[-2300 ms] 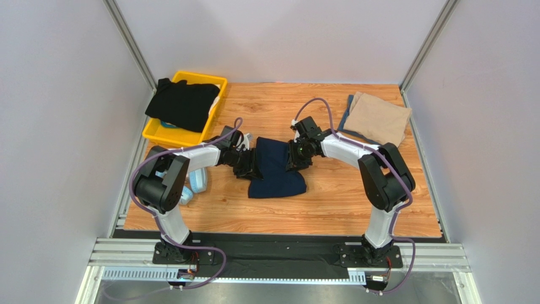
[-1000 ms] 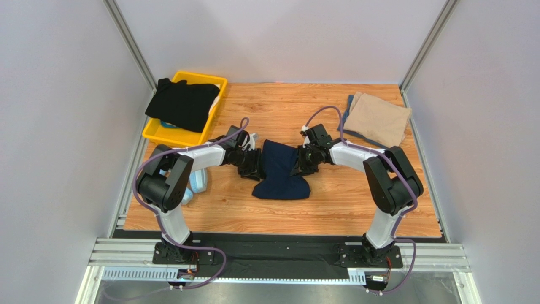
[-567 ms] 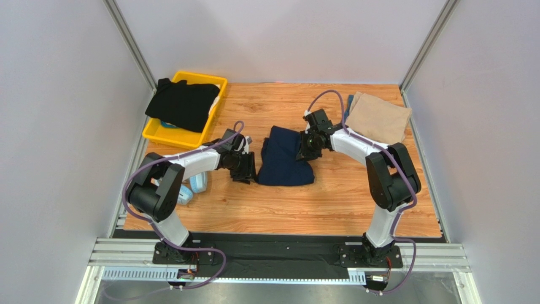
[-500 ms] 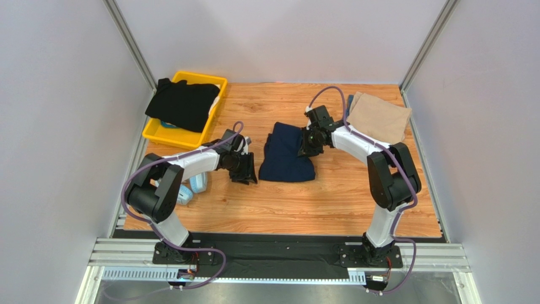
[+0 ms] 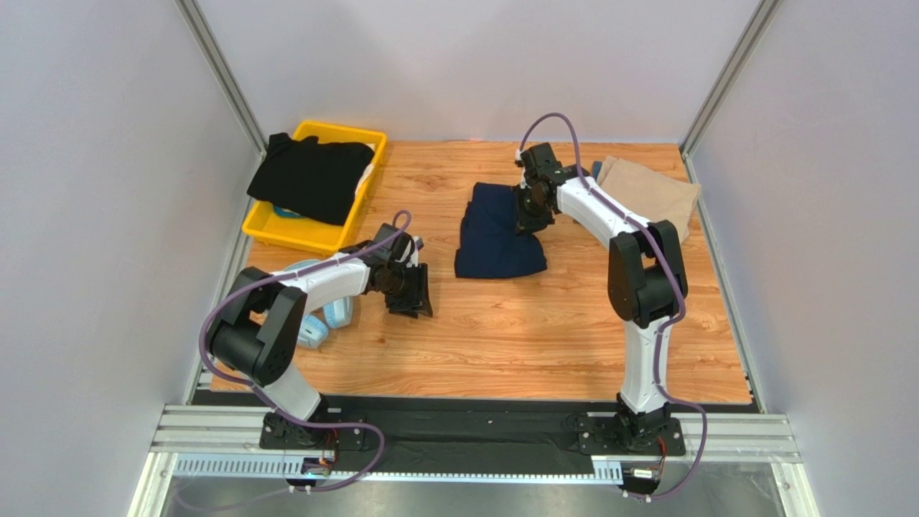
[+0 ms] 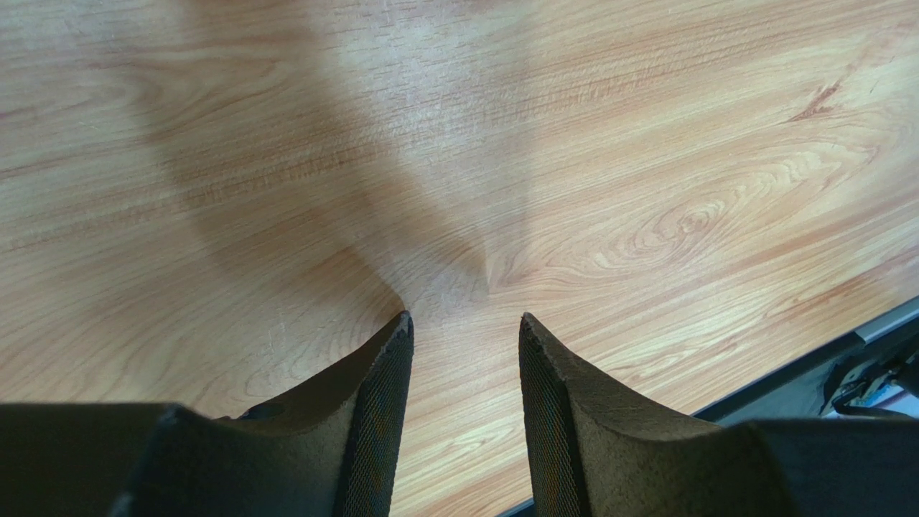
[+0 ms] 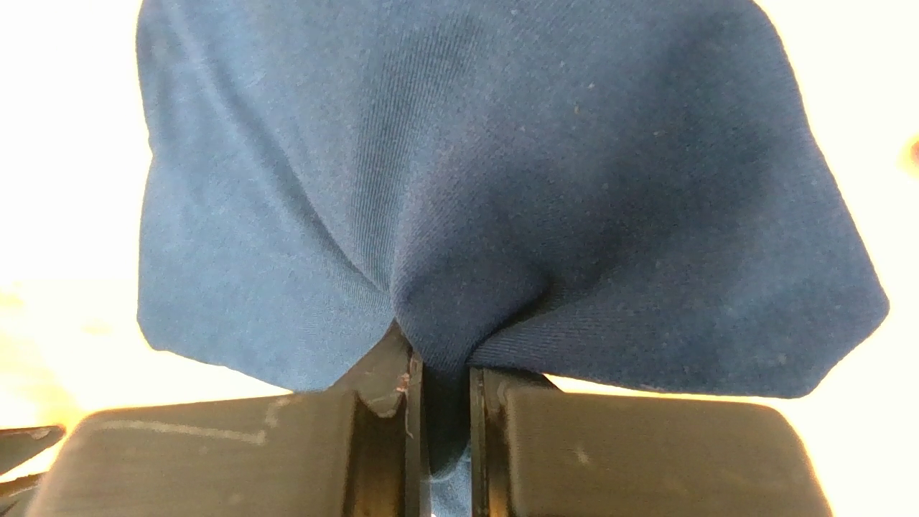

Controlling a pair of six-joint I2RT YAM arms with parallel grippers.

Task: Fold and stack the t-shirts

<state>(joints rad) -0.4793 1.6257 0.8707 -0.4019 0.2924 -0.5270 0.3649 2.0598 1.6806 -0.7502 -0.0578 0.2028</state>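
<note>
right gripper (image 5: 531,207): clamped on edge of folded navy shirt (image 5: 494,232), far-centre on table (image 5: 518,323) near tan shirt (image 5: 647,196), likely for stacking there | left gripper (image 6: 464,336): jaws apart, empty, clear of cloth

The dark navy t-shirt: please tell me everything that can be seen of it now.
The dark navy t-shirt is plain, soft knit cloth, folded into a compact, roughly rectangular bundle with rounded corners. It lies toward the far middle of the wooden table, left of the tan shirt. The right claw is shut on its right edge, gathering the cloth into creases that fan out from the pinch. The left claw is open and apart from it, over bare wood.
</note>
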